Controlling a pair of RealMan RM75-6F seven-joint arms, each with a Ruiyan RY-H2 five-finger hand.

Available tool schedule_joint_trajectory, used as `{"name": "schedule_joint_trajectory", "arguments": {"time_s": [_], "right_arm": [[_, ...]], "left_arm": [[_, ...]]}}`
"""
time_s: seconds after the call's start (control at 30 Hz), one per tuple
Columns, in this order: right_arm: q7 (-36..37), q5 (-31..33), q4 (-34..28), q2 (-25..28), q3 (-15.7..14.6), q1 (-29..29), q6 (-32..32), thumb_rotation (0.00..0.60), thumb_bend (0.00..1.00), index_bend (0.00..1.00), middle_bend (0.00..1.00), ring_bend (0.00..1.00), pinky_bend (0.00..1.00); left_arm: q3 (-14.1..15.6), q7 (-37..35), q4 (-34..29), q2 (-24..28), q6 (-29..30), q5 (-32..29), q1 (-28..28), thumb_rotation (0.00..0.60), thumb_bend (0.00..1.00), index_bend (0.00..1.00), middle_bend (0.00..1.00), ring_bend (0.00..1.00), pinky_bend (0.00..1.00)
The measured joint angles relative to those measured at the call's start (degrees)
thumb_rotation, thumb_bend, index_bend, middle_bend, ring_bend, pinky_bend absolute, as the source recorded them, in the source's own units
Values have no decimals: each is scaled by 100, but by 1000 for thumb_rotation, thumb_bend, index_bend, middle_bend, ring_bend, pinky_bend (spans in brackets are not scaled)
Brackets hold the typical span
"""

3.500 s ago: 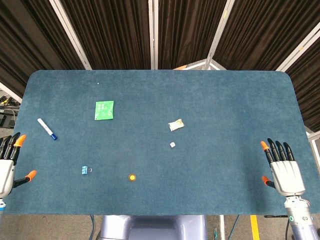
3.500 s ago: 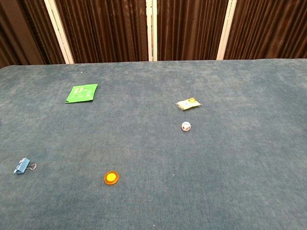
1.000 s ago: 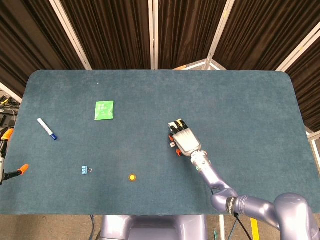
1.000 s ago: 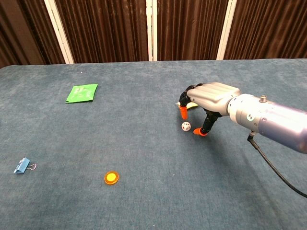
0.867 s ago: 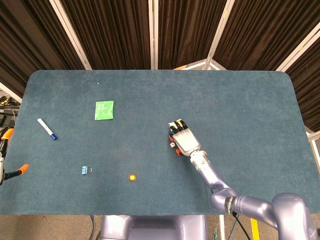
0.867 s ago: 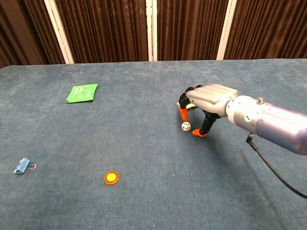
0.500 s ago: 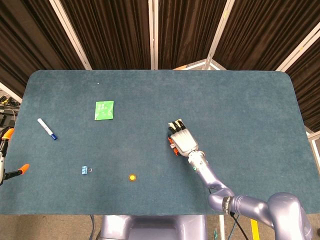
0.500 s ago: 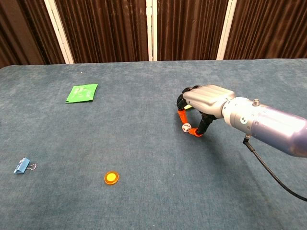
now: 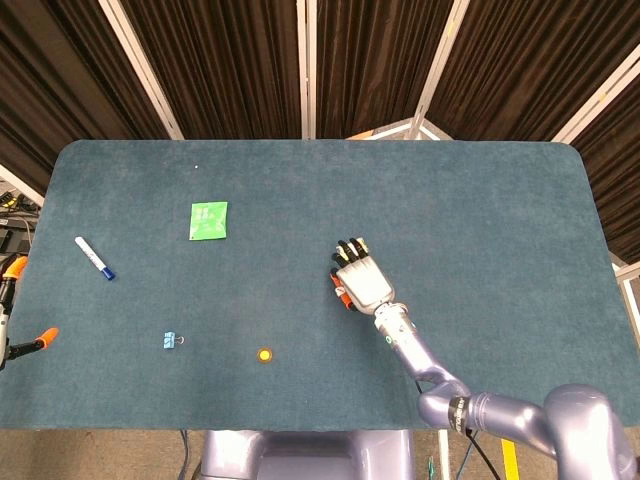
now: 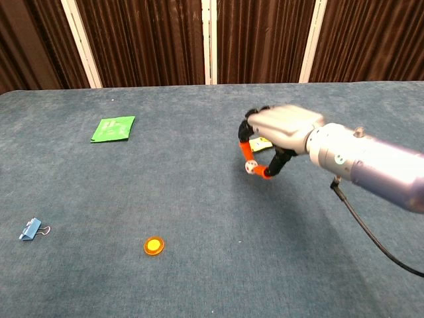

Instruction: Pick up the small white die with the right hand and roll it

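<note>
Right robot hand is now lifting the die, pinched between its orange fingertips, clear of the counter; pickup looks done, the roll is coming next.

A blue-green table carries a green packet toward its far left, a white marker with a blue cap near the left edge, a small blue binder clip closer in, and an orange disc near the front edge. Dark curtains hang behind.
</note>
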Motion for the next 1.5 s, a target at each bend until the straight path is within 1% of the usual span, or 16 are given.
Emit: {"name": "schedule_joint_trajectory", "arguments": {"time_s": [0.2, 0.37, 0.47, 0.57, 0.67, 0.73, 0.83, 1.0, 1.1, 1.23, 1.37, 1.5], "right_arm": [[-488, -9, -931, 609, 127, -92, 437, 600, 378, 568, 210, 0, 0], [-812, 132, -1635, 1212, 236, -259, 779, 600, 376, 555, 202, 0, 0], [-888, 213, -1924, 1505, 235, -392, 910, 600, 338, 525, 183, 0, 0], [-902, 227, -2106, 1678, 160, -502, 1004, 600, 262, 445, 137, 0, 0], [-1031, 223, -2127, 1726, 97, -554, 1115, 600, 248, 360, 97, 0, 0], [-1194, 261, -2153, 1750, 68, -595, 1217, 600, 248, 325, 82, 0, 0], [-1352, 367, -2245, 1812, 24, -686, 1385, 600, 248, 297, 67, 0, 0], [-1363, 378, -2281, 1943, -85, -884, 1602, 600, 248, 293, 47, 0, 0], [-1103, 320, -2277, 2053, -205, -1122, 1777, 600, 247, 289, 37, 0, 0], [-453, -3, -2175, 2213, -434, -1490, 2025, 600, 245, 269, 17, 0, 0], [304, -499, -1896, 2361, -724, -1944, 2394, 600, 225, 234, 0, 0, 0], [866, -978, -1552, 2459, -972, -2347, 2826, 600, 200, 186, 0, 0, 0]], "left_arm": [[4, 5, -39, 18, 58, 35, 19, 600, 0, 0, 0, 0, 0], [4, -3, -72, 42, 97, 55, 36, 600, 0, 0, 0, 0, 0], [8, 14, -96, 48, 128, 93, 39, 600, 0, 0, 0, 0, 0], [10, 47, -137, 50, 191, 153, 45, 600, 0, 0, 0, 0, 0], [13, 79, -182, 52, 232, 216, 44, 600, 0, 0, 0, 0, 0], [17, 93, -201, 53, 246, 244, 38, 600, 0, 0, 0, 0, 0], [18, 94, -206, 53, 247, 261, 32, 600, 0, 0, 0, 0, 0], [32, 101, -219, 51, 270, 335, 22, 600, 0, 0, 0, 0, 0], [73, 155, -249, 42, 304, 455, 22, 600, 0, 0, 0, 0, 0], [117, 233, -292, 28, 349, 540, 29, 600, 0, 0, 0, 0, 0], [145, 305, -328, 21, 399, 600, 46, 600, 0, 0, 0, 0, 0], [166, 335, -308, -3, 413, 625, 55, 600, 0, 0, 0, 0, 0]]}}
